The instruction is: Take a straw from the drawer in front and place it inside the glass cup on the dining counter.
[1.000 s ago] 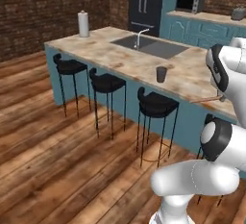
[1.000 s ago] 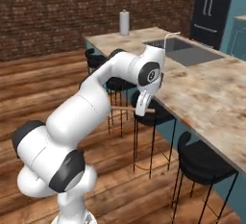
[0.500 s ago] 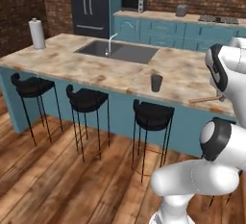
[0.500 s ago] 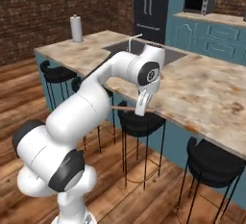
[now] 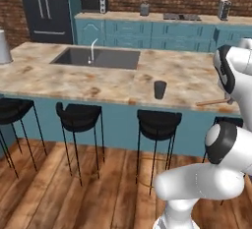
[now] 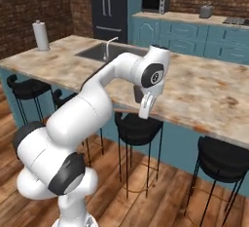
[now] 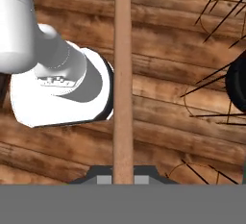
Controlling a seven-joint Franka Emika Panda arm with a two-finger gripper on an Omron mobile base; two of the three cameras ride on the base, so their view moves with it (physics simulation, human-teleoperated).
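A simulated kitchen with a long island — the dining counter [image 5: 59, 78], a beige marbled surface with an inset dark sink [image 5: 96, 58] and a silver tap [image 5: 91, 51]. Black stools [image 5: 78, 116] line its near side above a wooden floor [image 5: 74, 193].

In the left base view, the glass cup [image 5: 160, 89], a small dark tumbler, stands upright near the surface's front edge, a little right of centre. At about three o'clock from it, well apart, the straw [image 5: 214, 102] shows as a thin tan stick lying nearly level over the surface's right end, its far end hidden behind the white arm.

In the right base view, the pincer [image 6: 144, 109] hangs pointing downward just in front of the surface's front edge, at about twelve o'clock above a stool seat. The cup is partly hidden behind the hand there.

In the hand view, the straw [image 7: 123, 74] runs as a straight tan bar from six o'clock to twelve o'clock, rising from between the dark fingertips [image 7: 103, 176] — the pincer is clenched on it. Wooden floor planks and stool legs lie behind.
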